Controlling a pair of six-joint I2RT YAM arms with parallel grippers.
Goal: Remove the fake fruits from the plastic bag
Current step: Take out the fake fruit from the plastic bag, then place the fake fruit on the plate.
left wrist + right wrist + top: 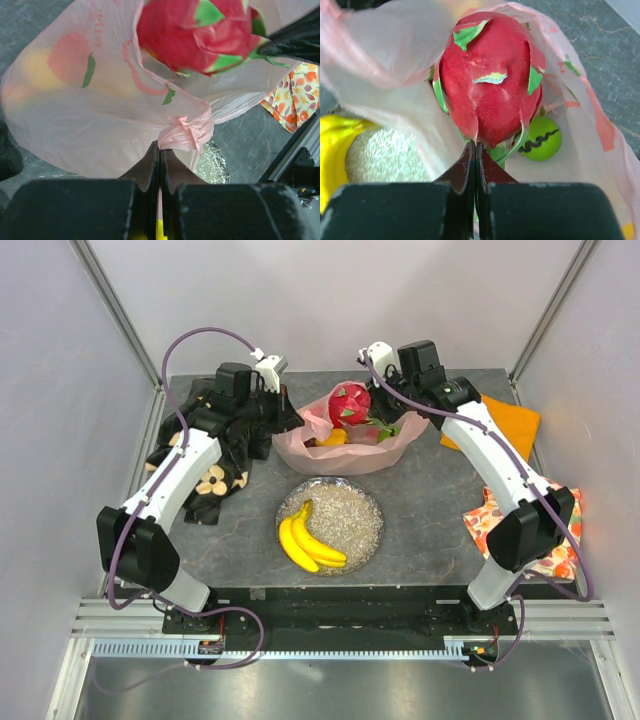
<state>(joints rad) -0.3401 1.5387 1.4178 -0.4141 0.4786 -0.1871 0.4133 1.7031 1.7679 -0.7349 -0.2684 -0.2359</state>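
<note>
right pincer [476, 152] grips dragon fruit [490, 75], left pincer [160, 155] grips plastic bag [100, 115].

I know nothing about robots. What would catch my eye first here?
A bright red dragon fruit sticks up from a pink plastic bag at the back of the table, pinched by the right end effector. In front, yellow bananas lie on a glittery silver plate.

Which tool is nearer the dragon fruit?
Right. The right tool is shut on a leaf of the dragon fruit; the left tool pinches the plastic bag at a bunched fold, off the fruit.
</note>
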